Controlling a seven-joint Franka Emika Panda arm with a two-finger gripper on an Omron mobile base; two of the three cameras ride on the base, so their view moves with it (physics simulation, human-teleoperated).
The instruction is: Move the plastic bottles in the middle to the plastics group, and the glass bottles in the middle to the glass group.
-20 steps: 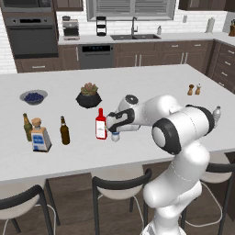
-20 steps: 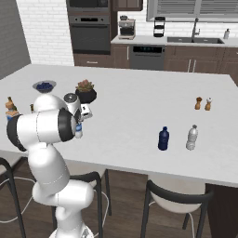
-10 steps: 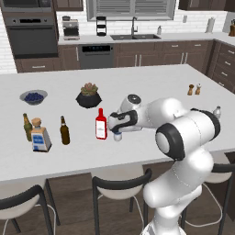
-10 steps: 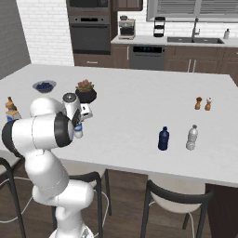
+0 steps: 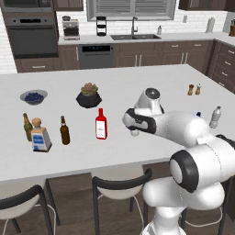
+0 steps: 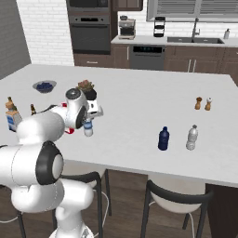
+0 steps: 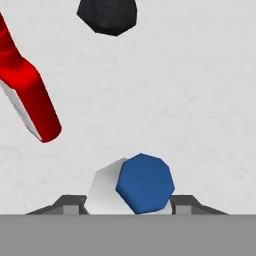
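Dark-wood kitchen with a big white island (image 5: 137, 82) up front, oven and sink counter along the back wall. I'll place everything off the red bottle (image 5: 101, 124), which stands upright near the middle of the island.

The water bottle (image 6: 88, 127) is just right of the red bottle as the left base view shows it, sitting between the gripper (image 7: 131, 206) fingers. From the hand view you look straight down on its blue cap (image 7: 145, 181), with a dark finger tip (image 7: 67, 204) on each side of the body. The tips sit tight against the bottle, so it looks clamped on it, and the bottle is off the counter.

Left of the red bottle is the brown beer bottle (image 5: 64, 131), near but apart. Further left, well apart, the olive-green bottle (image 5: 27, 127) and the square clear bottle (image 5: 40, 136) stand just beside each other. Behind the red bottle there's a dark pot with a plant (image 5: 88, 95), and off to the back-left a bowl of blueberries (image 5: 33, 96).

Way over to the right of the red bottle are the dark blue bottle (image 6: 163, 139) and the greyish clear bottle (image 6: 191, 137), near each other at the front edge. Behind them are two little shakers (image 6: 203, 103). Stools (image 5: 120, 188) sit tucked under the near side.
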